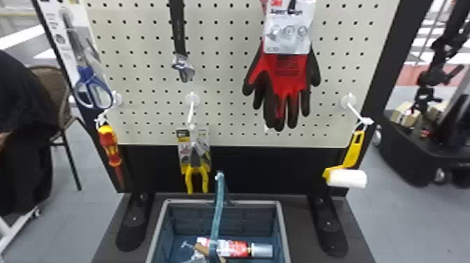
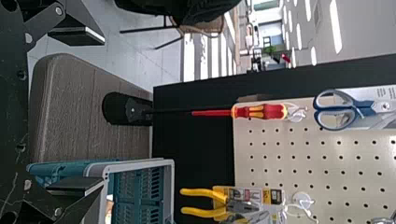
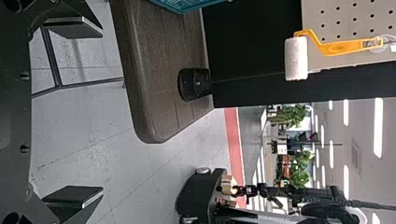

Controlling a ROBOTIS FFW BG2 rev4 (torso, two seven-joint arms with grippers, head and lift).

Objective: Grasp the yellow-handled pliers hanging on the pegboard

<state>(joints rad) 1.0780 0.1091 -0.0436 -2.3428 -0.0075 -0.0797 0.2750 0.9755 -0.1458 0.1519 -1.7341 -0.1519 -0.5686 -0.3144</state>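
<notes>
Pliers: the pliers hang from a white hook low on the middle of the pegboard. The card is at the top and the yellow handles point down in front of the black panel below the board.
Left end effector: my left end effector is spread wide and holds nothing. It is well apart from the board, and the pliers sit off to one side of its line.
Right end effector: my right end effector is also wide open and empty. It faces the paint roller end of the board.
Which arm: I judge the left is the better choice, since its camera already sees the yellow handles.
Neighbours: the screwdriver hangs well off to the left. The basket on the worktop has an upright handle just beside the pliers' right handle.
Step in hand: the approach; nothing is grasped yet.
Doing it well: centre the two yellow handles between my fingers and come in level. Close across both handles below the card, so they pinch together rather than swing.
Risk: the pliers hang freely, so a glancing touch would set them swaying. Drifting right would meet the basket handle.
</notes>
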